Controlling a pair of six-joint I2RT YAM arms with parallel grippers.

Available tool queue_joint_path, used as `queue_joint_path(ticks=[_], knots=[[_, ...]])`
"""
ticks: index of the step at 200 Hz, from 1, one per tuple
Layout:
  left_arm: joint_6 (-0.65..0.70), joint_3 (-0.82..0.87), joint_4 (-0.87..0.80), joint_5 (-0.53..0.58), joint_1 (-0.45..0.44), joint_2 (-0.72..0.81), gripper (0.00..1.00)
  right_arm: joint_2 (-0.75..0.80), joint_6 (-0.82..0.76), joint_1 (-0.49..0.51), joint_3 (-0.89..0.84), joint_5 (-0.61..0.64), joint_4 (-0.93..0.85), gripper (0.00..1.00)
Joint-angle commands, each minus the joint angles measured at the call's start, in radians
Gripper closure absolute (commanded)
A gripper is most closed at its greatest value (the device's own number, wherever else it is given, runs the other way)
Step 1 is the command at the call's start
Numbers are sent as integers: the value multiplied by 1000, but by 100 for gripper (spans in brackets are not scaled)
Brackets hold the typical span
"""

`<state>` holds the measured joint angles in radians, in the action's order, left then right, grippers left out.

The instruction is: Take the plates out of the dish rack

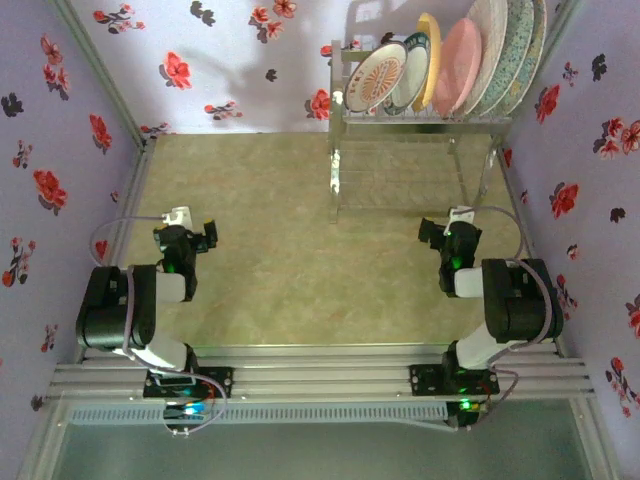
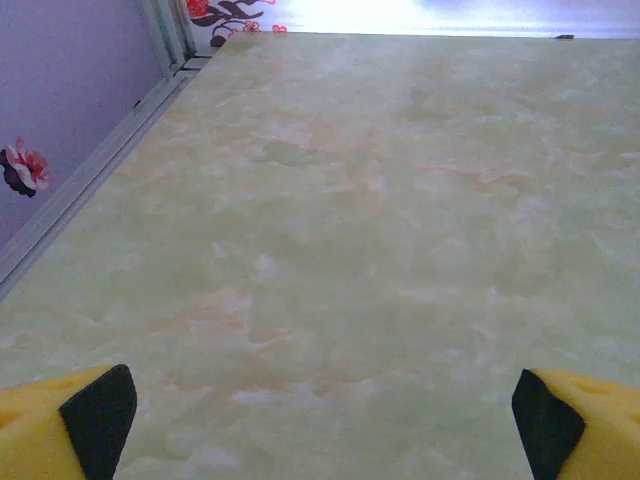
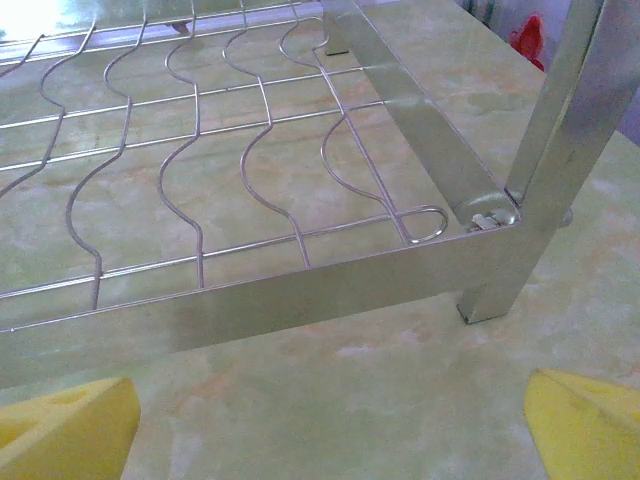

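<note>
Looking down from the top view, finds the dish rack [image 1: 425, 121] at the far right back of the worktop [image 1: 260, 230], close to the flowered wall [image 1: 60, 150]. Holds all the plates [image 1: 490, 50] on edge in its upper tier, leaning in a row. Reading left to right: orange-pattern plate [image 1: 375, 76], teal-rimmed plate [image 1: 408, 72], yellow plate [image 1: 428, 50], pink plate [image 1: 456, 65], then larger speckled plates [image 1: 518, 45] at the right end, exact count there hard to tell. Stands high on tall legs [image 1: 336, 170]. Locates the left end effector [image 1: 190, 225] near the left side of the worktop, well apart from the rack, jaws open wide, gripping nothing. From the left wrist view, shows yellow fingers [image 2: 40, 430] with black pads [image 2: 100, 420] at the two lower corners, spread far apart over bare marbled worktop, with a metal edge strip [image 2: 100, 165] running along the left. Locates the right end effector [image 1: 446, 224] near the right side, just in front of the rack, apart from it, jaws likewise open wide and gripping nothing. From the right wrist view, shows yellow fingertips [image 3: 70, 430] at both lower corners, and right ahead the lower shelf of wavy wire [image 3: 262, 170], its flat front rail [image 3: 300, 295], and one square leg [image 3: 550, 170] planted on the worktop at the right. Touches no plate with either end effector; every plate seated in the rack's top tier
</note>
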<state>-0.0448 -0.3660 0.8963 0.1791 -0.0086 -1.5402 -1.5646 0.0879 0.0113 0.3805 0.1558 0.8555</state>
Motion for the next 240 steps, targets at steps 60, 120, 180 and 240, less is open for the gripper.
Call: queue_joint_path(ticks=[60, 120, 180, 240], knots=[[23, -20, 4, -6, 2, -4, 0, 7, -2, -2, 14, -9, 15, 1], [22, -20, 4, -6, 3, -4, 0, 11, -2, -2, 14, -9, 9, 1], [20, -17, 10, -6, 3, -3, 0, 21, -3, -2, -22, -9, 76, 1], [-6, 143, 43, 222, -65, 348, 0, 636, 33, 49, -53, 405, -303, 1]])
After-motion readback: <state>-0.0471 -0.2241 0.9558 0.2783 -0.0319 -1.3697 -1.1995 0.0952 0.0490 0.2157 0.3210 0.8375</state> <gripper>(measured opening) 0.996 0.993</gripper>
